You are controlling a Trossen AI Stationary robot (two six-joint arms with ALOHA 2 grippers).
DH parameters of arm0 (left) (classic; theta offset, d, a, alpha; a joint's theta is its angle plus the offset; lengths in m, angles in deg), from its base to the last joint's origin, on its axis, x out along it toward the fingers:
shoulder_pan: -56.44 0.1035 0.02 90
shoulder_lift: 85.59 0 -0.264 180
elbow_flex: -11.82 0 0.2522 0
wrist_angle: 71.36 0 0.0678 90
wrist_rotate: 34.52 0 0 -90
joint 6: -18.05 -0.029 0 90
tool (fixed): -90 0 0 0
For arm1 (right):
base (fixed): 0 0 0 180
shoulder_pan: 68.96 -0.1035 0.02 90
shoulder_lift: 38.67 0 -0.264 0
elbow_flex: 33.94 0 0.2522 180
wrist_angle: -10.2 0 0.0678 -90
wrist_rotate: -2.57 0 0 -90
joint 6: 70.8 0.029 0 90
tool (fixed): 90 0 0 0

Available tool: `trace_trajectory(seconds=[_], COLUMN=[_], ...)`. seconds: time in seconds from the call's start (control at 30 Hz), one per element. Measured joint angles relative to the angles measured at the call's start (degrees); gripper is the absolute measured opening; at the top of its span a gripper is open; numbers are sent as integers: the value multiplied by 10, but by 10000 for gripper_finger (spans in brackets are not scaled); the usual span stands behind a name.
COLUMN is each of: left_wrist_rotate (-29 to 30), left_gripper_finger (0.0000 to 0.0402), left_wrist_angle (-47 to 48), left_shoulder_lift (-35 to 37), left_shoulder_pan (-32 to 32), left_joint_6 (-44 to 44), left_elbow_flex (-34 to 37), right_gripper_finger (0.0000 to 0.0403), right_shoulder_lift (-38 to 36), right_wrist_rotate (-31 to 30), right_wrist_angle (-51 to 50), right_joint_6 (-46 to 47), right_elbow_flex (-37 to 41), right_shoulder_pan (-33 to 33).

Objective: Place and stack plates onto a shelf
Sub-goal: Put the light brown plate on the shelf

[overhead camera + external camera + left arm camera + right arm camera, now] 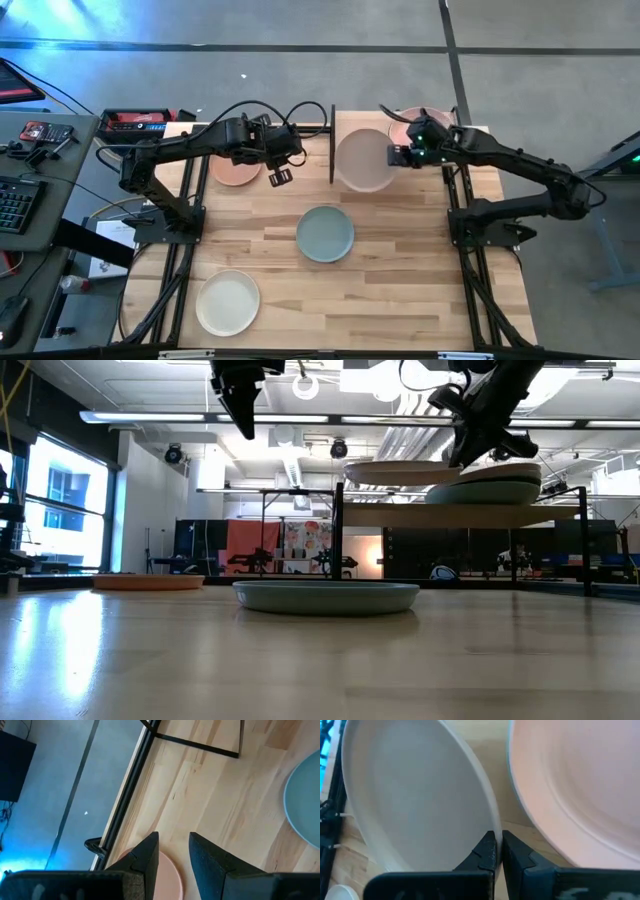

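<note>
A beige plate (363, 160) hovers over the left half of the shelf (450, 515), with my right gripper (495, 851) shut on its rim. On the shelf's right half rests a stack topped by a pink plate (570, 795), seen from the side as the stack (487, 490). My left gripper (173, 845) is open and high above the table, between a peach plate (237, 168) lying near the far edge and the shelf. A blue-green plate (325, 233) lies flat mid-table. A cream plate (228, 302) lies near the near-left edge. My right gripper pinches the beige plate's rim (487, 827) between its two fingers, on the side of the plate facing the table's right. The fingers come from the right, slanting down. The plate (400, 472) is lifted clear of the shelf board and about level.
The shelf's black frame (332, 140) stands upright at its left end, close to the left gripper. Beyond the table's left edge sits a desk with a keyboard (15, 205) and tools. Bare wood lies between the plates.
</note>
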Motion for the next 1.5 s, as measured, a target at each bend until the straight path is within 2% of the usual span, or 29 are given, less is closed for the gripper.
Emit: trace_trajectory(seconds=[0.2, 0.67, 1.07, 1.27, 1.5], left_wrist_rotate=[0, 0, 0, 0, 0], left_gripper_finger=[97, 97, 97, 97, 97], left_wrist_angle=[0, 0, 0, 0, 0], left_shoulder_lift=[0, 0, 0, 0, 0], left_shoulder_pan=[0, 0, 0, 0, 0], left_joint_6=[0, 5, 5, 4, -2], left_elbow_flex=[0, 0, 0, 0, 0], right_gripper_finger=[0, 0, 0, 0, 0], right_shoulder_lift=[0, 0, 0, 0, 2], right_wrist_rotate=[-29, -90, -76, -49, -94], right_wrist_angle=[-38, -59, -56, 15, 59], right_joint_6=[4, 3, -15, -10, -12], right_elbow_flex=[0, 0, 0, 0, 0], right_shoulder_pan=[-8, -5, 35, 27, 34])
